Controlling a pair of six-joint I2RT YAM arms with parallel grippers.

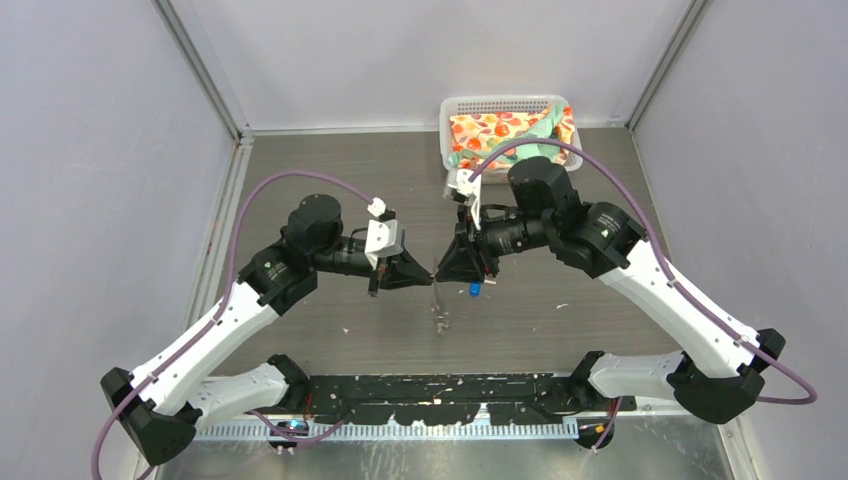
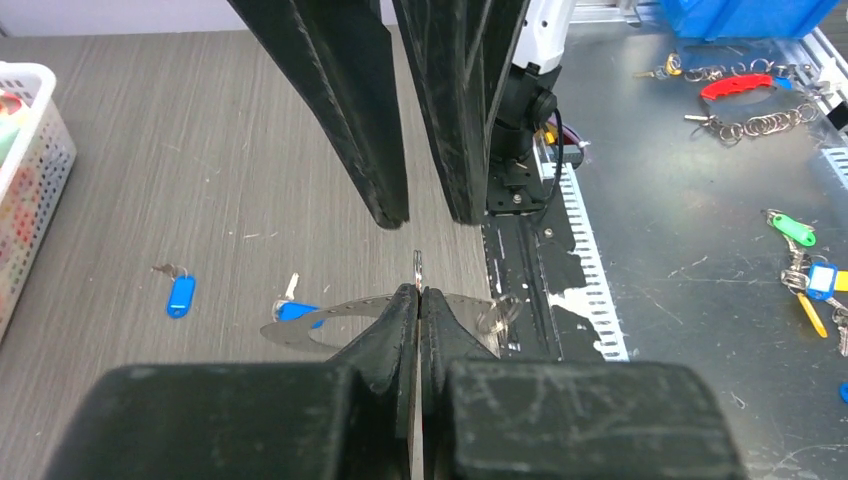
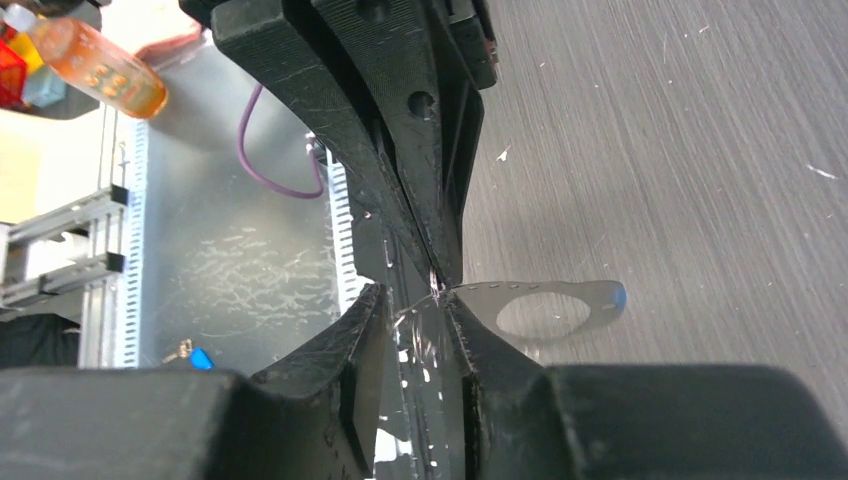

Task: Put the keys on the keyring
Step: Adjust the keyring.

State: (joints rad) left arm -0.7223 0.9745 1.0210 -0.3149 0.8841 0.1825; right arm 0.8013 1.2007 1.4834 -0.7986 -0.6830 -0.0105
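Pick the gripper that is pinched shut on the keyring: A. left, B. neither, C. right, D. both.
A: the left gripper has its fingers closed together on the keyring, while the right gripper shows a clear gap between its fingers.

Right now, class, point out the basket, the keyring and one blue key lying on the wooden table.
basket [image 1: 500, 101]: top view, on its white back rim.
keyring [image 3: 540, 289]: right wrist view, on the loop's upper band.
key [image 2: 181, 296]: left wrist view, on its blue head.
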